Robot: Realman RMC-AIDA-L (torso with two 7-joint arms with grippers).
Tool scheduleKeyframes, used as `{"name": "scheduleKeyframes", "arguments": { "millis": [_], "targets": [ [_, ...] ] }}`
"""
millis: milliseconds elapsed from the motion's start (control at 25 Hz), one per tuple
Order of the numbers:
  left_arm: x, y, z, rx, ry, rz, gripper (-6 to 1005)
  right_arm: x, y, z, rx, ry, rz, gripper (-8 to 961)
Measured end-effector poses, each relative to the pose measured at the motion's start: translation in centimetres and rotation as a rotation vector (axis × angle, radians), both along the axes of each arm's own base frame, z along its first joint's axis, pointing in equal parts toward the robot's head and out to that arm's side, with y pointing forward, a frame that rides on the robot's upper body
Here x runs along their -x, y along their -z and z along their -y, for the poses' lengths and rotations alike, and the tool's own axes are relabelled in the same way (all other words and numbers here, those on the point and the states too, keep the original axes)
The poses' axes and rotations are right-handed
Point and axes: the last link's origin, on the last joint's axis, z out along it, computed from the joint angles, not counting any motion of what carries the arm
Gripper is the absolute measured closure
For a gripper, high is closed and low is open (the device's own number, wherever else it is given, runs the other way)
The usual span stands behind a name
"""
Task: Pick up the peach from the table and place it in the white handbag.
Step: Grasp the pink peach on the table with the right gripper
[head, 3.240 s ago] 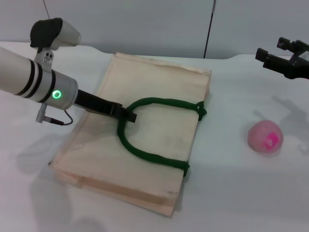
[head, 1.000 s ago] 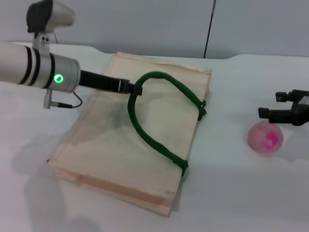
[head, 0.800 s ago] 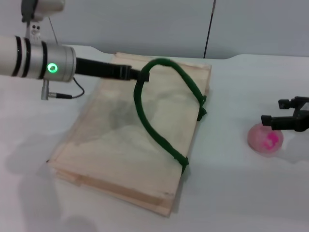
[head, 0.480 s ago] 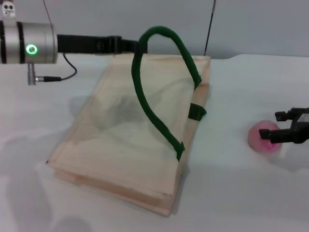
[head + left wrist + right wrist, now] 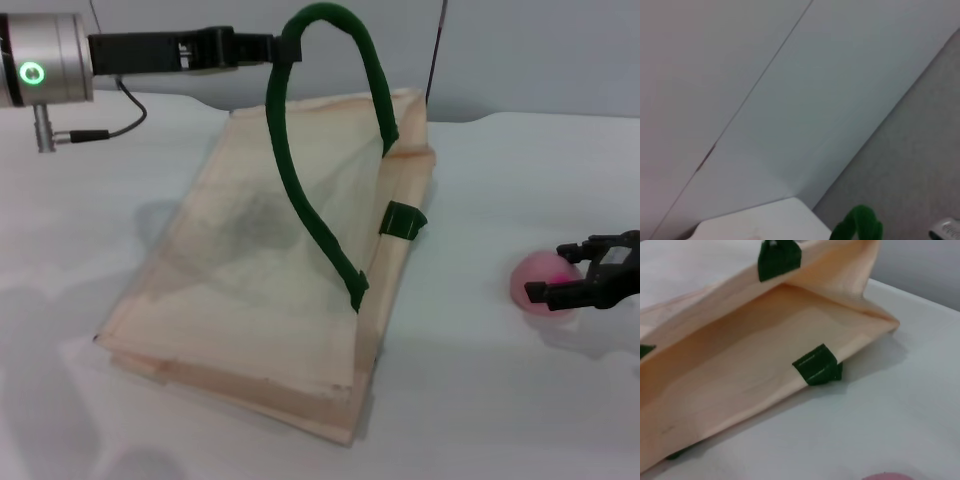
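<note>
white handbag (image 5: pixel 270 290): on table (image 5: pixel 470 400), mouth lifted | left gripper (image 5: pixel 280 48): fingers clamped on green handle (image 5: pixel 300 200), raised | right gripper (image 5: pixel 570 285): fingers spread wide around peach (image 5: pixel 540 283)

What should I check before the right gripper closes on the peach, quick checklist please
1. Left gripper holds the green handle raised: ok.
2. Mouth of the white handbag open toward the peach side: ok; the right wrist view shows a gap between the fabric layers.
3. Peach on the table, apart from the bag: ok.
4. Right gripper at the peach with fingers spread: ok.
5. Fingers set evenly on both sides of the peach: cannot tell; the gripper covers part of it.
6. Path from the peach to the bag mouth: ok, only bare table shows between them.
</note>
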Motion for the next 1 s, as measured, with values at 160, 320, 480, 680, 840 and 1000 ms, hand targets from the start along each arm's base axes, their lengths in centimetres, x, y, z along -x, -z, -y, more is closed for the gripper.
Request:
{"name": "scheduleKeyframes", "arguments": {
  "millis": [160, 320, 480, 680, 840, 1000],
  "targets": [
    [-0.2, -0.4, 0.1, -0.006, 0.013, 0.015, 880, -0.3, 0.5, -0.1, -0.005, 0.012, 0.033, 113],
    [-0.3, -0.6, 0.2, -0.007, 0.022, 0.028, 879, -0.2, 0.5, -0.3, -0.016, 0.009, 0.054, 113],
    [-0.5, -1.0, 0.4, -0.007, 0.036, 0.046, 879, -0.1, 0.5, -0.3, -0.013, 0.009, 0.058, 114],
    [-0.4, -1.2, 0.5, -0.013, 0.038, 0.062, 879, -0.2, 0.5, -0.2, -0.008, 0.009, 0.068, 318],
    [-0.3, -1.3, 0.5, -0.017, 0.035, 0.065, 879, -0.1, 0.4, -0.3, -0.01, 0.001, 0.071, 369],
    [-0.2, -1.4, 0.6, -0.018, 0.033, 0.064, 880, 0.3, 0.2, -0.4, -0.028, -0.017, 0.071, 414]
  ]
}}
